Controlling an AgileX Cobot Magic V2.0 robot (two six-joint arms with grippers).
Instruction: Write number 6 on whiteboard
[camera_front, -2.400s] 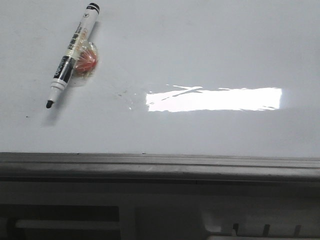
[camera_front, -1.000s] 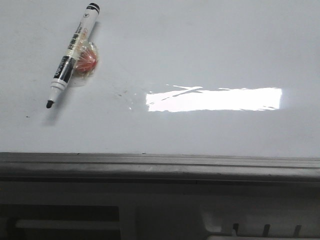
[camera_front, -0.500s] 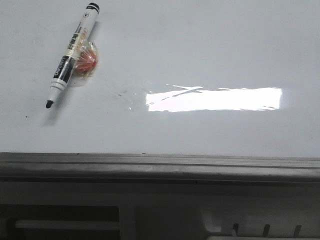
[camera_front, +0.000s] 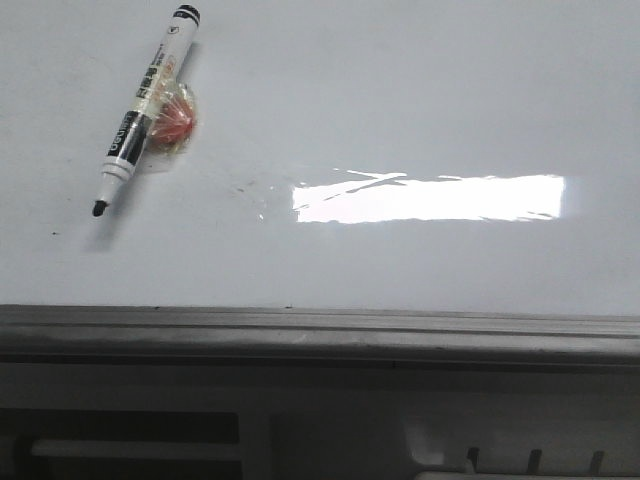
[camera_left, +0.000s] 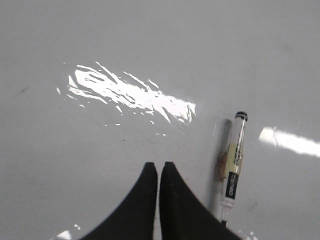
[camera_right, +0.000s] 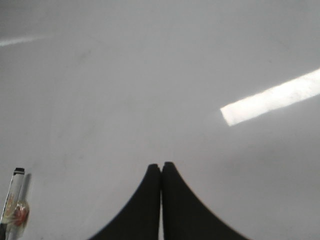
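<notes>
The whiteboard (camera_front: 400, 90) fills the front view, glossy white with a grey frame strip (camera_front: 320, 325) along its near edge. No number 6 shows on it. An uncapped black-and-white marker (camera_front: 140, 112) lies on the board at the far left, tip toward the near edge, taped to a red and clear lump (camera_front: 172, 122). The marker also shows in the left wrist view (camera_left: 232, 165) and in the right wrist view (camera_right: 14, 205). My left gripper (camera_left: 158, 166) is shut and empty above the board, beside the marker. My right gripper (camera_right: 161, 165) is shut and empty above bare board.
A bright glare patch (camera_front: 430, 198) lies on the board right of the middle. Small dark specks (camera_front: 54, 234) sit near the marker tip. Below the frame strip is a grey ledge and housing (camera_front: 320, 430).
</notes>
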